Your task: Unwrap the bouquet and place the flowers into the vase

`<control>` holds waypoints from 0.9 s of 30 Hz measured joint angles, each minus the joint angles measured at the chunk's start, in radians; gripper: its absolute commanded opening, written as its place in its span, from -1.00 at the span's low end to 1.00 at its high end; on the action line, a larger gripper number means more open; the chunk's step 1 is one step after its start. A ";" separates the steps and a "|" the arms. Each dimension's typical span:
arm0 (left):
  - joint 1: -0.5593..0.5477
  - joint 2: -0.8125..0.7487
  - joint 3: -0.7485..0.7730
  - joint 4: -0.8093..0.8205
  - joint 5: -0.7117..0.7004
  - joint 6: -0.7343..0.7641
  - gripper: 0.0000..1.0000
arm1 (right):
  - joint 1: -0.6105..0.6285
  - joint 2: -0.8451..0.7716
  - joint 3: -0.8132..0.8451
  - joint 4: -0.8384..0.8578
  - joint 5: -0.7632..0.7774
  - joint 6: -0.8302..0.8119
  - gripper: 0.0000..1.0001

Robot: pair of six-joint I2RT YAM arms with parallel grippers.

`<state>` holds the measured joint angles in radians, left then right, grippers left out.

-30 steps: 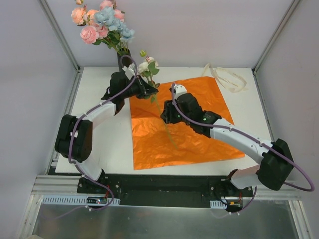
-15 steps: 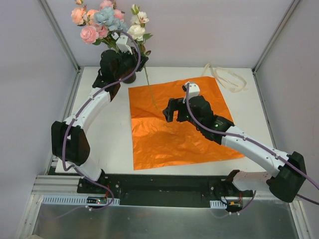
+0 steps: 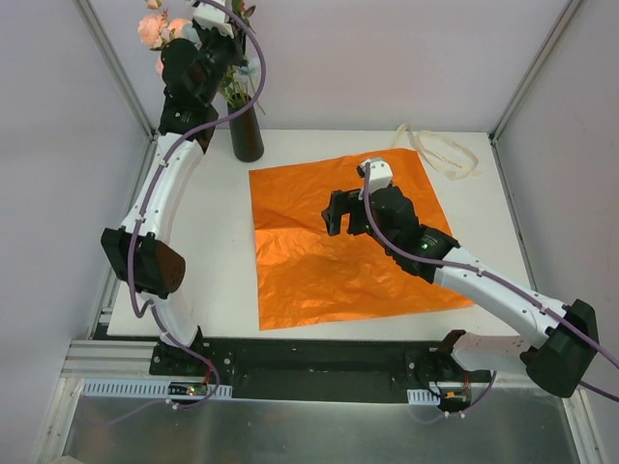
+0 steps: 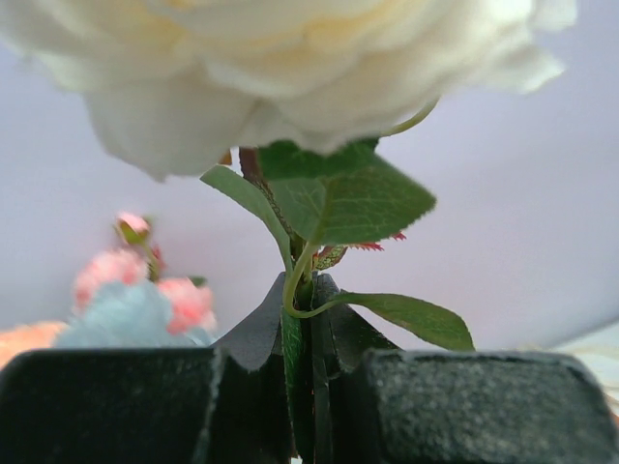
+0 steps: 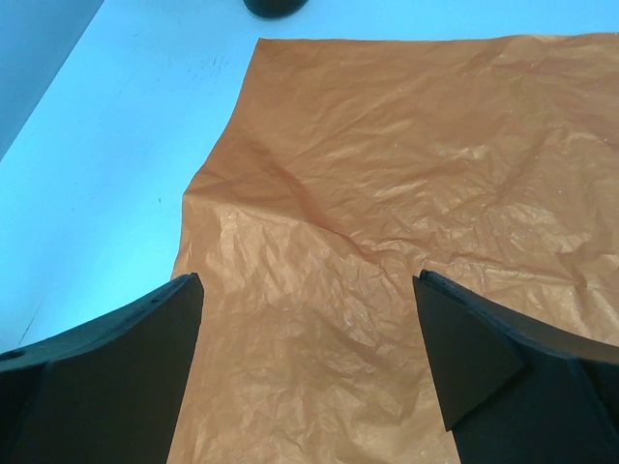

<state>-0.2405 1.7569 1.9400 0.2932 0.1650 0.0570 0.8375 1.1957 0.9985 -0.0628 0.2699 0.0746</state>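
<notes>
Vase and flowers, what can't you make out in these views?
- Top external: the vase mouth, and whether the held stem reaches it, hidden by the left arm and leaves.
- Left wrist: the cream rose is blurred and cut by the top edge; the stem below the left gripper is unseen.
- Right wrist: only the vase's base shows, at the top edge.

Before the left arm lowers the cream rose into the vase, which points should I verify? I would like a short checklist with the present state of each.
1. The left end effector is shut on the stem of the cream rose: ok.
2. The vase stands upright: ok.
3. The stem's lower end is over the vase mouth: cannot tell, the arm hides it.
4. The right end effector is open, empty and away from the vase: ok.
5. The orange paper has no flowers on it: ok.
</notes>
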 measured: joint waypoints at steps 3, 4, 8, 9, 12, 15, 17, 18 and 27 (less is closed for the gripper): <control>0.007 0.071 0.112 -0.002 -0.022 0.060 -1.00 | 0.000 -0.006 0.001 0.004 0.003 -0.019 0.98; 0.007 0.095 0.146 -0.003 -0.027 0.074 -1.00 | 0.000 -0.006 0.002 0.005 0.003 -0.026 0.99; 0.013 0.177 0.241 -0.004 -0.037 0.128 -1.00 | 0.000 -0.006 0.011 0.005 0.002 -0.042 0.99; 0.013 0.191 0.251 -0.004 -0.038 0.138 -1.00 | -0.001 -0.006 0.014 0.007 0.000 -0.050 0.99; 0.019 0.225 0.273 -0.003 -0.041 0.170 -1.00 | -0.002 -0.006 0.024 0.006 -0.004 -0.067 0.98; 0.027 0.252 0.283 -0.003 -0.046 0.190 -1.00 | -0.002 -0.017 0.025 0.004 -0.006 -0.080 0.99; 0.040 0.263 0.283 -0.003 -0.051 0.196 -1.00 | -0.002 -0.029 0.025 0.004 -0.006 -0.087 0.98; 0.046 0.268 0.283 -0.002 -0.055 0.198 -1.00 | -0.002 -0.035 0.025 0.004 -0.006 -0.089 0.98; 0.064 0.285 0.303 0.003 -0.065 0.217 -1.00 | -0.003 -0.051 0.025 -0.002 -0.007 -0.103 0.99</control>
<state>-0.1761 2.0415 2.2429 0.2966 0.1001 0.2741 0.8345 1.1442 1.0237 -0.0647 0.2630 -0.0284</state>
